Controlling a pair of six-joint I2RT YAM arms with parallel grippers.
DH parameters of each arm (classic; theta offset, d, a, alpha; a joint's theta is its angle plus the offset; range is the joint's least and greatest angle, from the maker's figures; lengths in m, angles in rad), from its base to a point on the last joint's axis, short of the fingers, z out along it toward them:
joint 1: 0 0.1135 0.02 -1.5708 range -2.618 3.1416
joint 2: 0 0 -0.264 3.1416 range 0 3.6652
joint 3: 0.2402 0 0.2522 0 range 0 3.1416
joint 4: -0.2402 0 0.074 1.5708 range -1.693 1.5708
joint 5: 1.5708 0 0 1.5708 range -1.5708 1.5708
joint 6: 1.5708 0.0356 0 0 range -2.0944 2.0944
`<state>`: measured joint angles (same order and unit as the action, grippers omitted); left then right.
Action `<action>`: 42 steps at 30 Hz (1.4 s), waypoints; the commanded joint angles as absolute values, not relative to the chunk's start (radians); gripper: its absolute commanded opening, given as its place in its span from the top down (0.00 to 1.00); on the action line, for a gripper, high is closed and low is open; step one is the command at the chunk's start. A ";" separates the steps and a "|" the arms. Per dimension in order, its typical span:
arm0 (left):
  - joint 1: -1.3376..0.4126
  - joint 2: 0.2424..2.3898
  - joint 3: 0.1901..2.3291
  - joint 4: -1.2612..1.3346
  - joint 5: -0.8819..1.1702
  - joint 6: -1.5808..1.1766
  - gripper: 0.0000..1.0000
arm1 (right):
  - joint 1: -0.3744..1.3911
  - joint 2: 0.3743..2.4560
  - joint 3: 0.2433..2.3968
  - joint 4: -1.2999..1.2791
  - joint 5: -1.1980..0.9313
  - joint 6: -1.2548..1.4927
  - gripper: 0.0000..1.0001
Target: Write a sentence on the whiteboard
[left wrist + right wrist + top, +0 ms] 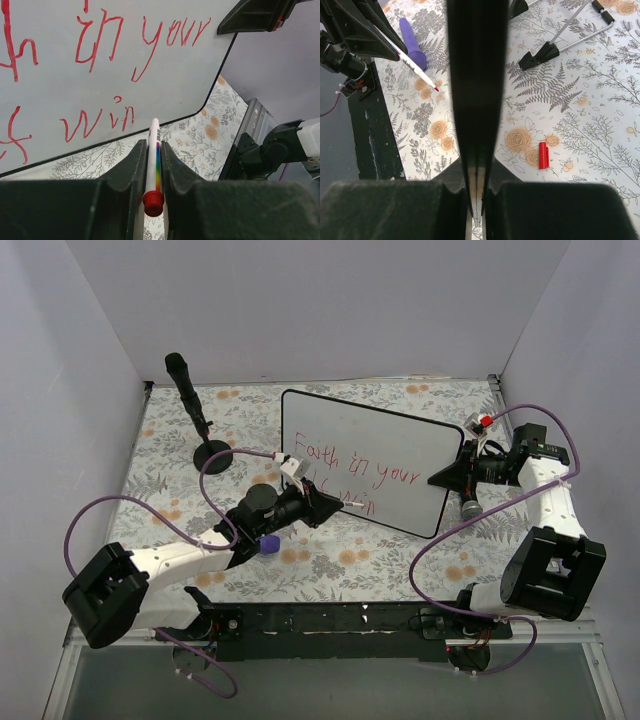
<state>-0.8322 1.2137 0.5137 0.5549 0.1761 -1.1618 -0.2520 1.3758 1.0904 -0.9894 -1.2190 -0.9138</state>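
Note:
The whiteboard [420,445] stands tilted at the table's middle. The sentence [365,472] is in red on it, in two lines; the left wrist view shows "in your" [145,37] above "win" [97,120]. My left gripper [322,502] is shut on a white marker [153,160] with a red end. The marker's tip sits close to the board's lower edge, over "win"; I cannot tell if it touches. My right gripper [445,477] is shut on the board's right edge, which shows edge-on as a dark band [475,75].
A black stand on a round base [205,445] is at the back left. A purple object [268,544] lies near my left wrist. A red marker cap [543,155] lies on the floral cloth behind the board, near its black feet [540,52]. White walls enclose the table.

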 commanded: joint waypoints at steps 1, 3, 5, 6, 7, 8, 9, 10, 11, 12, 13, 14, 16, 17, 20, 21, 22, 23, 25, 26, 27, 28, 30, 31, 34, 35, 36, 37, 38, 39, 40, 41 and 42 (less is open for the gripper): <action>-0.824 1.249 0.541 0.609 0.189 -1.167 1.00 | -0.241 1.353 1.089 -0.989 -1.147 -0.928 0.99; -0.825 1.278 0.572 0.617 0.202 -1.164 1.00 | -0.241 1.355 1.091 -0.991 -1.146 -0.930 0.99; -0.825 1.316 0.595 0.620 0.215 -1.155 1.00 | -0.241 1.356 1.091 -0.991 -1.146 -0.930 0.99; -0.825 1.325 0.613 0.618 0.218 -1.155 1.00 | -0.241 1.355 1.091 -0.992 -1.146 -0.930 0.99; -0.825 1.345 0.624 0.617 0.219 -1.152 1.00 | -0.241 1.355 1.091 -0.992 -1.147 -0.931 0.99; -0.825 1.351 0.633 0.614 0.222 -1.151 1.00 | -0.242 1.355 1.091 -0.992 -1.147 -0.931 0.99; -0.825 1.361 0.641 0.612 0.224 -1.146 1.00 | -0.242 1.355 1.091 -0.991 -1.147 -0.931 0.99; -0.825 1.368 0.655 0.603 0.224 -1.143 1.00 | -0.241 1.353 1.091 -0.991 -1.147 -0.931 0.99; -0.827 1.387 0.661 0.600 0.225 -1.144 1.00 | -0.241 1.354 1.089 -0.992 -1.147 -0.931 0.99; -0.825 1.394 0.667 0.594 0.230 -1.141 1.00 | -0.242 1.356 1.089 -0.991 -1.147 -0.931 0.99; -0.827 1.402 0.675 0.588 0.232 -1.141 1.00 | -0.242 1.355 1.091 -0.992 -1.147 -0.931 0.99; -0.827 1.419 0.678 0.586 0.233 -1.141 1.00 | -0.242 1.355 1.091 -0.992 -1.147 -0.931 0.99; -0.827 1.430 0.684 0.581 0.241 -1.140 1.00 | -0.241 1.356 1.092 -0.992 -1.147 -0.931 0.99; -0.830 1.434 0.684 0.583 0.242 -1.138 1.00 | -0.242 1.356 1.092 -0.996 -1.147 -0.933 0.99; -0.833 1.447 0.693 0.584 0.248 -1.138 1.00 | -0.242 1.359 1.092 -0.994 -1.147 -0.933 0.99; -0.833 1.454 0.695 0.583 0.250 -1.138 1.00 | -0.242 1.361 1.092 -0.996 -1.147 -0.933 0.99; -0.834 1.459 0.699 0.584 0.252 -1.138 1.00 | -0.241 1.359 1.092 -0.996 -1.147 -0.933 0.99; -0.834 1.462 0.704 0.586 0.252 -1.137 1.00 | -0.241 1.359 1.092 -0.996 -1.147 -0.934 0.99; -0.836 1.476 0.710 0.589 0.253 -1.137 1.00 | -0.242 1.359 1.094 -0.996 -1.147 -0.934 0.99; -0.836 1.479 0.713 0.592 0.252 -1.137 1.00 | -0.242 1.361 1.092 -0.996 -1.147 -0.934 0.99; -0.838 1.483 0.718 0.595 0.252 -1.137 1.00 | -0.241 1.361 1.092 -0.996 -1.147 -0.934 0.99; -0.838 1.491 0.721 0.594 0.253 -1.135 1.00 | -0.241 1.359 1.092 -0.996 -1.146 -0.934 0.99; -0.838 1.500 0.729 0.597 0.252 -1.137 1.00 | -0.241 1.359 1.091 -0.994 -1.146 -0.934 0.99; -0.838 1.511 0.733 0.592 0.252 -1.135 1.00 | -0.241 1.362 1.091 -0.994 -1.146 -0.934 0.99; -0.839 1.525 0.741 0.592 0.253 -1.131 1.00 | -0.242 1.361 1.092 -0.996 -1.146 -0.936 0.99; -0.839 1.528 0.744 0.591 0.252 -1.131 1.00 | -0.242 1.361 1.092 -0.996 -1.147 -0.936 0.99; -0.839 1.529 0.744 0.591 0.252 -1.129 1.00 | -0.241 1.359 1.091 -0.996 -1.147 -0.936 0.99; -0.839 1.532 0.744 0.591 0.252 -1.129 1.00 | -0.242 1.361 1.091 -0.996 -1.146 -0.936 0.99; -0.839 1.532 0.744 0.592 0.252 -1.127 1.00 | -0.242 1.359 1.091 -0.996 -1.147 -0.936 0.99; -0.839 1.535 0.744 0.591 0.252 -1.129 1.00 | -0.241 1.361 1.091 -0.996 -1.147 -0.936 0.99; -0.839 1.536 0.745 0.591 0.247 -1.129 1.00 | -0.242 1.361 1.092 -0.996 -1.147 -0.936 0.99; -0.839 1.537 0.747 0.591 0.245 -1.127 1.00 | -0.242 1.361 1.092 -0.994 -1.147 -0.936 0.99; -0.839 1.540 0.749 0.591 0.242 -1.126 1.00 | -0.242 1.359 1.092 -0.996 -1.146 -0.936 0.99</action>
<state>-0.8352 1.5337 0.7094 0.5831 0.2466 -1.1473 -0.2520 1.3762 1.0901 -0.9894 -1.2186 -0.9146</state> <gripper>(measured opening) 0.109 0.099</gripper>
